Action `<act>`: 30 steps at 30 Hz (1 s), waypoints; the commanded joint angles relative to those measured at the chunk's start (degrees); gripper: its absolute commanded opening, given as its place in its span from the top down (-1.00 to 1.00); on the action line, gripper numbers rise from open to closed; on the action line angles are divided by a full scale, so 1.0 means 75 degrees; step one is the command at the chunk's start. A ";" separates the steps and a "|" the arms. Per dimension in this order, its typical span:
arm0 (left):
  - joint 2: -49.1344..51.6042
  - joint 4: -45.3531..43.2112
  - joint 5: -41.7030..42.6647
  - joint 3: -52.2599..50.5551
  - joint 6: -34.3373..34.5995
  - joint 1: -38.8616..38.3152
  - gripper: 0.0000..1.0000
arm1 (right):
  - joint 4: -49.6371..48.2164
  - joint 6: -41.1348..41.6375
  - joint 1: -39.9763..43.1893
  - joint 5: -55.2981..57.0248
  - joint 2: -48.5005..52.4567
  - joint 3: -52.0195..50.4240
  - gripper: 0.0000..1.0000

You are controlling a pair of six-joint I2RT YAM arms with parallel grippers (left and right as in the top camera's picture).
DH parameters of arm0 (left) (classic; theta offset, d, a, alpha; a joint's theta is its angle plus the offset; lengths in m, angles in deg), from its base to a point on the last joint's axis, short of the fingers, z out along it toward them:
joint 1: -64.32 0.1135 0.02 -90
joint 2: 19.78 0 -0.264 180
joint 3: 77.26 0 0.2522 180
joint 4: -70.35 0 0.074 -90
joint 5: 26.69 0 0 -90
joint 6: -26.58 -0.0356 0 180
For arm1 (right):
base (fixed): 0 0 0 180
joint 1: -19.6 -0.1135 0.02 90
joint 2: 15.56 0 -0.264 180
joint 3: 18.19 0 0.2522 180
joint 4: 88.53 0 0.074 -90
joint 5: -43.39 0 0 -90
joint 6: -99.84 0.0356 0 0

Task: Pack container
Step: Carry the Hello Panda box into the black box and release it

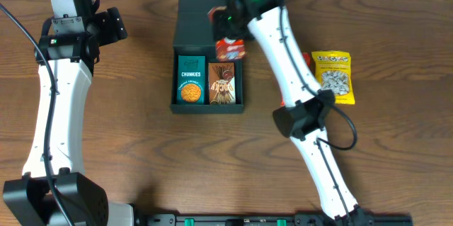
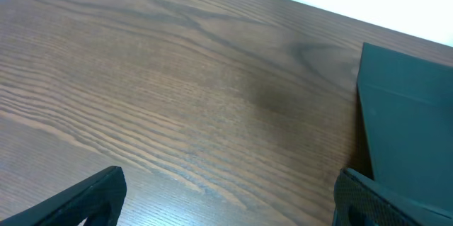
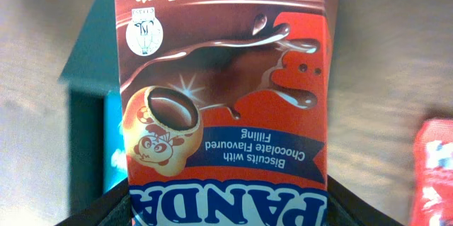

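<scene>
The container (image 1: 192, 20) is a dark teal-black box with its flap lid open at the far side, at the table's middle back. In it lie a teal Chunkies box (image 1: 190, 78) and a brown snack packet (image 1: 222, 83). My right gripper (image 1: 231, 36) is shut on a red Panda biscuit box (image 1: 231, 47) and holds it above the container's far right part. In the right wrist view the Panda box (image 3: 223, 91) fills the frame between the fingers (image 3: 226, 215), with the container (image 3: 85, 77) below at left. My left gripper (image 1: 113, 24) is open and empty, left of the container (image 2: 407, 127).
A yellow snack packet (image 1: 334, 76) lies right of the container. A red packet (image 1: 306, 59) lies partly hidden under my right arm, and it also shows in the right wrist view (image 3: 435, 169). The table is dark wood.
</scene>
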 commanded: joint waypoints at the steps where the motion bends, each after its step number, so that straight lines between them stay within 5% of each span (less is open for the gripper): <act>1: 0.0026 -0.0003 -0.0026 -0.0020 -0.0111 0.0017 -0.90 | 0.0230 -0.0102 -0.0344 -0.0175 0.0017 0.0131 -0.22; 16: 0.0026 0.0006 -0.0020 -0.0020 -0.0111 0.0017 -0.91 | 0.0828 0.0047 -0.1580 0.0268 0.0020 0.0102 -0.29; 24: 0.0026 0.0134 -0.0020 -0.0020 -0.0111 0.0017 -0.90 | 0.0638 0.1259 -0.1580 0.0688 0.0020 -0.0032 -0.14; 30: 0.0026 0.0259 -0.0020 -0.0020 -0.0111 0.0017 -0.90 | 0.0557 0.1955 -0.1609 0.0458 0.0020 -0.0420 -0.40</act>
